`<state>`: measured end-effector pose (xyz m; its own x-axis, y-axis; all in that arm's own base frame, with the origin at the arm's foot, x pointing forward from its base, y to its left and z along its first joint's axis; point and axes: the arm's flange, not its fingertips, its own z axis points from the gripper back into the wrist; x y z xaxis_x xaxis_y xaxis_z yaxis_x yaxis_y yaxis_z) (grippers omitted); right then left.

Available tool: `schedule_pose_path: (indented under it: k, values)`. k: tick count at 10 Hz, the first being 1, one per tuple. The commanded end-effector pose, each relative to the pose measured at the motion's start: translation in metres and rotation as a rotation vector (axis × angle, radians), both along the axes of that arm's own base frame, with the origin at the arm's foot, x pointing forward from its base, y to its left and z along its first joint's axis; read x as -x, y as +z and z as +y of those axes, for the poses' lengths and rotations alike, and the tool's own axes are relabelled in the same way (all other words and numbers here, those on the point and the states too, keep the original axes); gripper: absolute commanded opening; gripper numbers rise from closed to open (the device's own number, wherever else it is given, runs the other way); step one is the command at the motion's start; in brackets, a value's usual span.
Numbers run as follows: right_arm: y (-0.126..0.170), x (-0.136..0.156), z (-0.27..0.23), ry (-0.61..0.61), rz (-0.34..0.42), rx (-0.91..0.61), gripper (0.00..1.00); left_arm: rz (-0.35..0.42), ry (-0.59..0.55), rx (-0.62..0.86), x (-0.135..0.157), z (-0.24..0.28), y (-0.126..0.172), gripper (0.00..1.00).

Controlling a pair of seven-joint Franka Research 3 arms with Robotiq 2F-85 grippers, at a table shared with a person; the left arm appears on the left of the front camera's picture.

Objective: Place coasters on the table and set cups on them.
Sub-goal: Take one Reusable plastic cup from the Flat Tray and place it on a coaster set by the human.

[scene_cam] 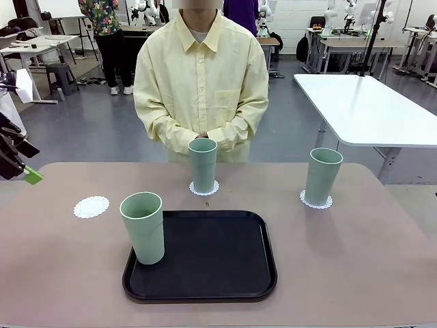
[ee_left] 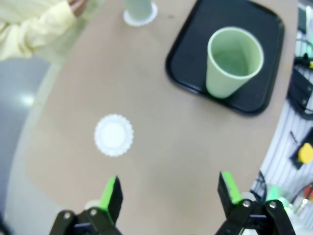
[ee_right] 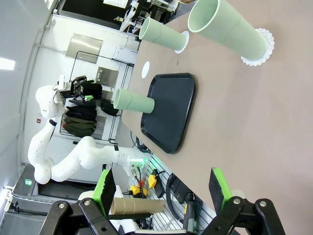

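Note:
Two mint-green cups stand on white lacy coasters on the tan table (scene_cam: pixel 355 260): one cup (scene_cam: pixel 203 165) on its coaster (scene_cam: pixel 204 188) in front of the person, another cup (scene_cam: pixel 322 175) on a coaster (scene_cam: pixel 315 201) to the right. A third cup (scene_cam: pixel 143 227) stands on the black tray's left edge. One bare coaster (scene_cam: pixel 91 206) lies at the left. My left gripper (scene_cam: pixel 26 172) hovers at the far left, open (ee_left: pixel 170 193), to the left of that bare coaster (ee_left: pixel 113 135). My right gripper (ee_right: pixel 161 188) is open and holds nothing, well back from the cups.
The black tray (scene_cam: pixel 212 253) sits at the near middle of the table. A person in a pale yellow shirt (scene_cam: pixel 200 82) stands at the far edge with hands clasped. A white table (scene_cam: pixel 362 102) stands behind at the right.

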<state>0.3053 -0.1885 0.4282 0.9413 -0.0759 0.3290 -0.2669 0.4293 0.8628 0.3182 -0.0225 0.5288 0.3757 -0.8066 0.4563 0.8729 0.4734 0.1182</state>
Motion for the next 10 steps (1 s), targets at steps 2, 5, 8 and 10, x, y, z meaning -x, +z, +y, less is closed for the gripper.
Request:
schedule_pose_path:
  k: [2,5,8,10]
  values:
    - [-0.001,0.002,0.000,-0.002,0.002,-0.013,1.00,0.016,0.011,0.021,0.004,0.000,0.001,1.00]
    - [-0.001,0.002,0.000,-0.002,0.002,-0.013,1.00,0.016,0.011,0.021,0.004,0.000,0.001,1.00]
    - [-0.001,0.002,0.000,-0.002,0.002,-0.013,1.00,0.071,-0.138,0.288,-0.014,0.021,-0.019,1.00]
    - [-0.001,0.002,0.000,-0.002,0.002,-0.013,1.00,0.052,-0.247,0.426,-0.021,0.033,-0.044,1.00]
